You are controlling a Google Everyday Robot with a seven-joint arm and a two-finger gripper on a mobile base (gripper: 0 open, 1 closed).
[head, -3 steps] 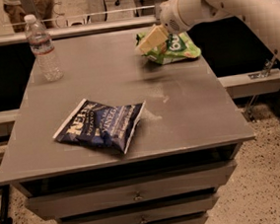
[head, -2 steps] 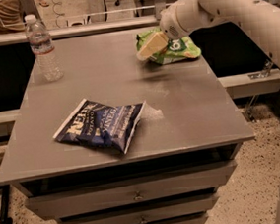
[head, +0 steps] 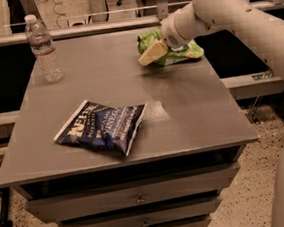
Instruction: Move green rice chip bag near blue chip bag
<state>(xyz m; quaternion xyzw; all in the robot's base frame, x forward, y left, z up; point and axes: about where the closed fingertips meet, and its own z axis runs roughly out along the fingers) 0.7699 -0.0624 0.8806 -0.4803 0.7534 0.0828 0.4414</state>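
**Item: gripper** [head: 152,54]. It was located at the far right part of the table [head: 207,114], at the end of the pale arm [head: 232,11] that reached in from the right. It was pressed against the left end of the green rice chip bag [head: 185,53]. How wide it stood, and whether it had any hold on the bag, could not be told.

**Item: green rice chip bag.** It lay crumpled near the table's far right edge, directly behind and to the right of the gripper and touching it.

**Item: blue chip bag** [head: 102,127]. It lay flat towards the near left of the table, well apart from the green bag, with bare tabletop between the two.

**Item: water bottle** [head: 43,49]. It stood upright at the far left corner, away from the likely path.

**Step in hand (judged):** securing the green bag before carrying it.

**Handling notes (judged):**
- The crinkly film would likely slip or fold, so a firm bite on a bunched part would serve better than a pinch on a loose edge.
- The bag should be lifted clear of the surface before it travels.
- It should then go diagonally towards the near left and be set down just beside the blue bag, not on top of it.
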